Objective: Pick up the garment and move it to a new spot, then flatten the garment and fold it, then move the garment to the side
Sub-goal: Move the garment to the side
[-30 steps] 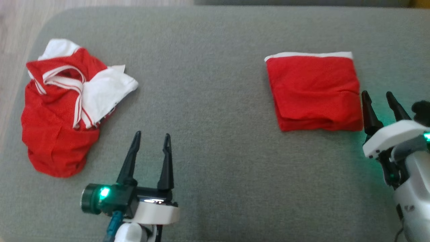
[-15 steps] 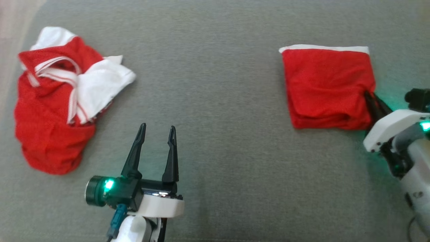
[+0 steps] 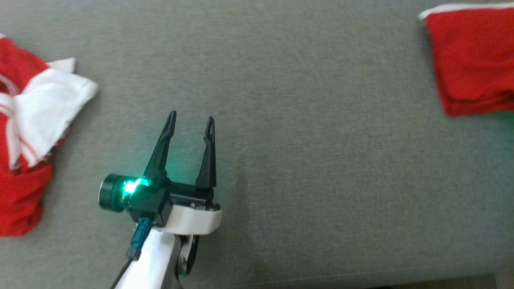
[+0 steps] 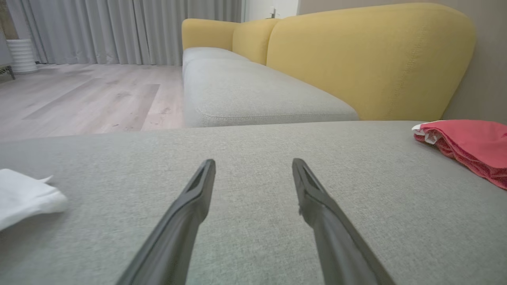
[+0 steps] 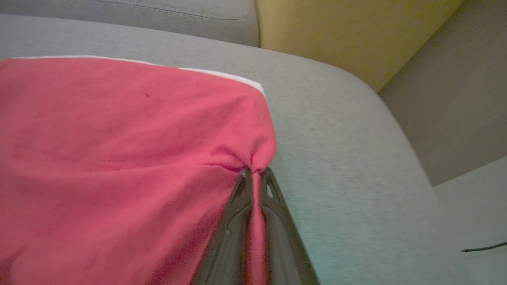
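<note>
The garment is a folded red piece with a white hem, lying at the far right of the grey cushion. In the right wrist view my right gripper is shut on the garment's right edge, and red cloth bunches between the fingertips. Well to the left, my left gripper stands open over bare cushion with nothing between its fingers. In the left wrist view the left gripper is also open, and the garment lies far to its right.
A second, crumpled red and white garment lies at the cushion's left edge, and its white corner appears in the left wrist view. A yellow backrest rises behind the cushion. Wooden floor lies beyond it.
My right gripper has shut on the folded garment's right edge. The garment now lies farther right, away from the crumpled pile. The head view has shifted too. The left gripper stays open.
</note>
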Controlling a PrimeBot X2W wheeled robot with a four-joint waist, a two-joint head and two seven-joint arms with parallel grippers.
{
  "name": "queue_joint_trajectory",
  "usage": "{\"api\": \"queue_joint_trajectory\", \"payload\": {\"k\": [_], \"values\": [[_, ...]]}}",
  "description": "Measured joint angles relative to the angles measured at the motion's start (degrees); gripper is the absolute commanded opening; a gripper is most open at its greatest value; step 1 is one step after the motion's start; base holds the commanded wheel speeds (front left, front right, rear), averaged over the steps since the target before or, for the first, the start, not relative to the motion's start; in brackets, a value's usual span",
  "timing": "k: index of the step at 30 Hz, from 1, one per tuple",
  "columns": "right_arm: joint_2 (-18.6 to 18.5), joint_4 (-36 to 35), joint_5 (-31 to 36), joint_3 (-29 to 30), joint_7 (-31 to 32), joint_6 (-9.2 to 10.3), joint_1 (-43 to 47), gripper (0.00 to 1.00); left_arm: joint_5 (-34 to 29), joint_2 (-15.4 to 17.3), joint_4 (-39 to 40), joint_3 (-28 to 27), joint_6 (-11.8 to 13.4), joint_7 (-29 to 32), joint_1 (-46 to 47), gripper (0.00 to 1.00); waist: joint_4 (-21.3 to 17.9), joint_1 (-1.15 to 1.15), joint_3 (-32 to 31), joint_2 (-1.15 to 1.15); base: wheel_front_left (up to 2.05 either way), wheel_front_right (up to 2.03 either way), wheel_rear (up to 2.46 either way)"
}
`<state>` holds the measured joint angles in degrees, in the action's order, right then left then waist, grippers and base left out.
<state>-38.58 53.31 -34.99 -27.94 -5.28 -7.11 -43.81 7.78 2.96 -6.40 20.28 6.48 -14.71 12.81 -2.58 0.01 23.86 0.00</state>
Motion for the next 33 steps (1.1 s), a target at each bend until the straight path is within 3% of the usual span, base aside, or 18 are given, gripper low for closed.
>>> {"api": "queue_joint_trajectory", "payload": {"k": [7,8,9,14,21,27,33], "values": [[-3.55,3.67,6.48,0.45,-3.99,0.0,-5.39,0.0,-0.81,-0.01,-0.86,-0.02,-0.9,0.0,2.41,1.0,-3.46,0.0,3.04,0.0,0.0,0.0,0.0],[-3.72,4.5,7.77,0.82,-4.58,0.0,-6.21,0.42,-0.85,-0.01,-0.91,-0.01,-0.99,0.0,2.64,1.0,-3.81,0.0,3.23,0.0,0.0,0.0,0.0],[-3.77,5.39,8.95,1.35,-5.09,0.0,-7.01,1.0,-1.11,-0.02,-1.12,0.0,-1.0,0.0,2.86,1.0,-4.09,0.0,3.31,0.0,0.0,0.0,0.0],[-2.32,9.87,14.67,4.36,-6.84,0.0,-9.19,1.0,-1.2,-0.01,-2.53,0.18,-1.01,0.0,3.47,1.0,-4.08,-0.02,1.41,0.0,0.0,0.0,0.0],[7.19,11.54,15.51,11.03,-8.72,0.0,-4.29,1.0,2.52,-0.02,-4.23,0.73,-0.9,-0.01,1.77,1.0,-2.25,-0.02,-5.26,0.0,0.0,0.0,0.0],[15.02,-1.82,14.3,14.49,-8.93,0.0,13.79,1.0,4.74,-0.03,-7.97,0.51,0.19,0.0,-3.81,1.0,0.24,-0.03,-13.59,0.0,0.0,0.0,0.0],[23.02,-16.63,14.63,13.69,-8.93,0.0,31.49,1.0,3.13,0.08,-12.28,-1.47,0.9,0.0,-10.27,1.0,2.69,-0.04,-22.31,0.0,0.0,0.0,0.0]]}}
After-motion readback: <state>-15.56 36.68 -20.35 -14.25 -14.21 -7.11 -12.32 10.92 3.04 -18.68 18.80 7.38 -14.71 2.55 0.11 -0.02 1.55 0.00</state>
